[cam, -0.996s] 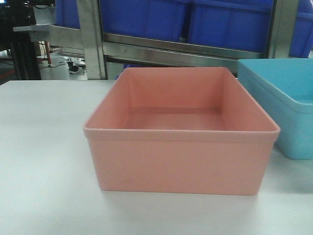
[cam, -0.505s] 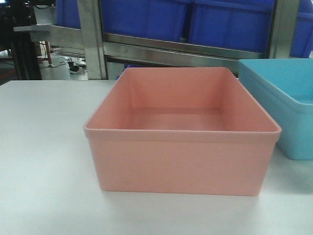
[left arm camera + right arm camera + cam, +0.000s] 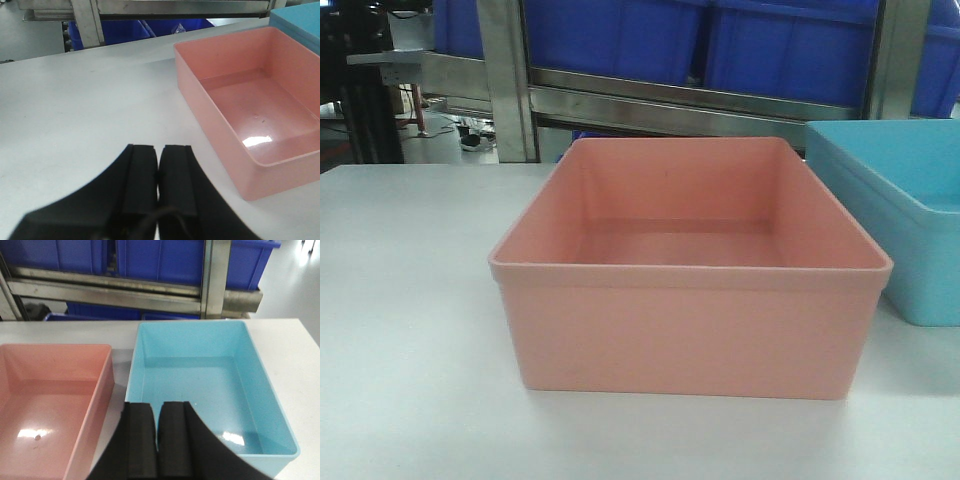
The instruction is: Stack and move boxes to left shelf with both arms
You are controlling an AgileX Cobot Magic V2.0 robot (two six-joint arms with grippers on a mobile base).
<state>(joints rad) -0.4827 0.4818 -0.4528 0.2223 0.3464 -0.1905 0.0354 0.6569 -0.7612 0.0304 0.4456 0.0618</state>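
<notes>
two tubs side by side, both grippers shut and empty

the pink box (image 3: 690,300) sits upright in the middle of the white table (image 3: 410,300), open side up and with nothing in it. the turquoise box (image 3: 905,210) stands just beside it on the right, also empty, with a narrow strip of tabletop showing between them. set that close, i'd guess one is meant to be nested into the other before the pair is carried off.

the left gripper (image 3: 159,150) hangs over bare table off the pink box's left side, its black fingers pressed together on nothing. the right gripper (image 3: 158,407) hovers over the near rim of the turquoise box, fingers likewise closed and holding nothing. each arm seems lined up with the tub on its own side, so the stacking looks not yet begun.

behind the table runs a steel rack (image 3: 510,80) loaded with dark blue crates (image 3: 620,35). i can't tell whether that is the shelf the boxes are bound for.
</notes>
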